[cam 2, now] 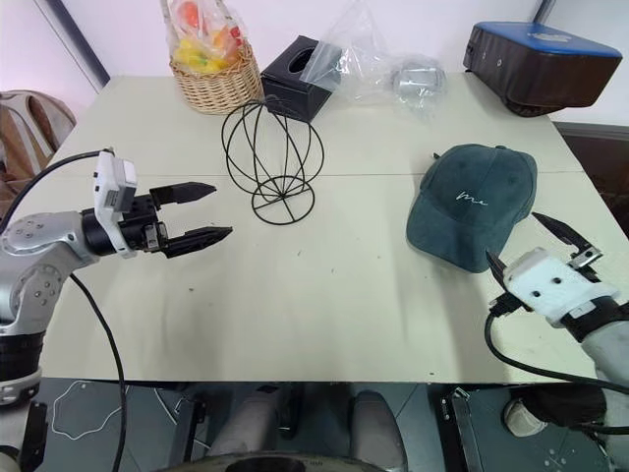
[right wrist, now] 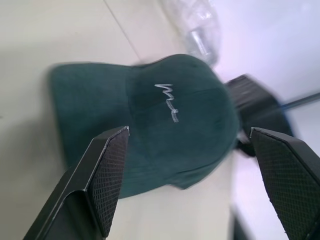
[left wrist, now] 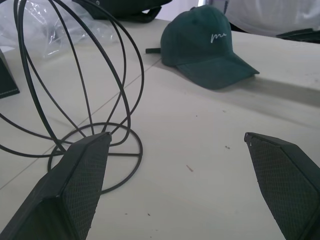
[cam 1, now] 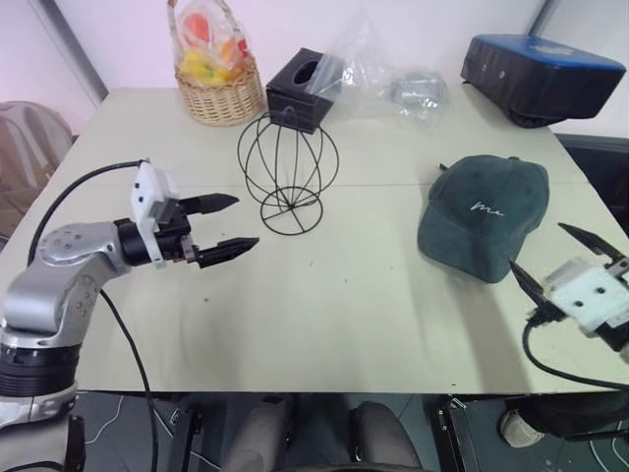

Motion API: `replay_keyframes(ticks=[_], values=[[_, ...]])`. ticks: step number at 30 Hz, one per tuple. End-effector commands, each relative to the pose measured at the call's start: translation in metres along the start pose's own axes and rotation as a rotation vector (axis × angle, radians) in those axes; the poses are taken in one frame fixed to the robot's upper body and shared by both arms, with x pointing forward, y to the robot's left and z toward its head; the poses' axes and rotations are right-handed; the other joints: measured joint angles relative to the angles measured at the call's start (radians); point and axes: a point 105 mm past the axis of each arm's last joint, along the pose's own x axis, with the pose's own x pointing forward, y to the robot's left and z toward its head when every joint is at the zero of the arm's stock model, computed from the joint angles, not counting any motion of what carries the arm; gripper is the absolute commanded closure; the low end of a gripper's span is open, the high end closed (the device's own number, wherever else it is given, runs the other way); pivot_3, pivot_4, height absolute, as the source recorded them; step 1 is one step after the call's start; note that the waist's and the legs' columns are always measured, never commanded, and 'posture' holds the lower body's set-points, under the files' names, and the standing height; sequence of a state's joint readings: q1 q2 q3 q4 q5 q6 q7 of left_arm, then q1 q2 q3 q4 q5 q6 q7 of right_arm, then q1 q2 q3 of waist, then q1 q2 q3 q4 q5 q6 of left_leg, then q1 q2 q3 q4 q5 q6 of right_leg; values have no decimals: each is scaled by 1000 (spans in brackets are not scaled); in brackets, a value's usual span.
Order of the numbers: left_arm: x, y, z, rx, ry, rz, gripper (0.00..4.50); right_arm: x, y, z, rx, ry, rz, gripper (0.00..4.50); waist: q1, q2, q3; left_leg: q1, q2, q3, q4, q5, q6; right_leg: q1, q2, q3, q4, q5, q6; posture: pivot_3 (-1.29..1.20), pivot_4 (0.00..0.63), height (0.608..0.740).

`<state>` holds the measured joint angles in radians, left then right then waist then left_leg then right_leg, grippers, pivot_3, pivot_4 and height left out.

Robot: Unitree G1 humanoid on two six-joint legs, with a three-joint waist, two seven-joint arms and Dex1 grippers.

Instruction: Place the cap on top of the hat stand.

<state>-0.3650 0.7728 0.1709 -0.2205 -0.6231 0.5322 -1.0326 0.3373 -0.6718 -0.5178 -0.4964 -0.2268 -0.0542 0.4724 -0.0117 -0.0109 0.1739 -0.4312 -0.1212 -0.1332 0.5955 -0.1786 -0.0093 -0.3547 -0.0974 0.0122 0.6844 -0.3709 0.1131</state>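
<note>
The dark teal cap lies on the table at the right, brim toward the front edge, white script on its front. The black wire hat stand stands upright at the table's middle, bare. My left gripper hovers open just left of the stand's base, pointing toward it. My right gripper is open near the table's front right corner, just short of the cap's brim. In the right wrist view the cap lies between and beyond the two fingers.
A wicker basket of fruit, a black tissue box and a clear plastic bag line the back of the table. A dark blue case sits at the back right. Bare tabletop spreads between stand and cap.
</note>
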Motion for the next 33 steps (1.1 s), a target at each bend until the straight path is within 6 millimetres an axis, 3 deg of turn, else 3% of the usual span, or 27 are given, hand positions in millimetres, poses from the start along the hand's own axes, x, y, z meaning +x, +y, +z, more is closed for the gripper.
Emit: replay_keyframes(ticks=[1, 8, 18, 33], values=[[-2, -6, 10, 33, -23, -12, 0, 1, 6, 1, -66, -21, -37, 576, 0, 0, 0, 0, 0, 0, 0, 0, 0, 0, 0, 0, 0, 0, 0, 0, 150, 740], [-11, -15, 10, 30, 5, -27, 0, -6, 29, -3, -78, -7, -11, 576, 0, 0, 0, 0, 0, 0, 0, 1, -1, 1, 0, 0, 1, 0, 0, 0, 150, 740], [-17, -11, 14, 50, 5, 10, 0, -13, 59, -12, -40, 24, 4, 576, 0, 0, 0, 4, 0, 0, -1, -2, 3, 1, 0, 1, 1, 0, 0, 0, 150, 740], [-25, -11, 18, 72, 18, 46, 0, -1, 70, -41, -14, 83, -82, 576, -1, 1, 0, 4, 0, 0, -1, -1, 2, 1, 0, 1, 1, 0, 0, 0, 150, 740]])
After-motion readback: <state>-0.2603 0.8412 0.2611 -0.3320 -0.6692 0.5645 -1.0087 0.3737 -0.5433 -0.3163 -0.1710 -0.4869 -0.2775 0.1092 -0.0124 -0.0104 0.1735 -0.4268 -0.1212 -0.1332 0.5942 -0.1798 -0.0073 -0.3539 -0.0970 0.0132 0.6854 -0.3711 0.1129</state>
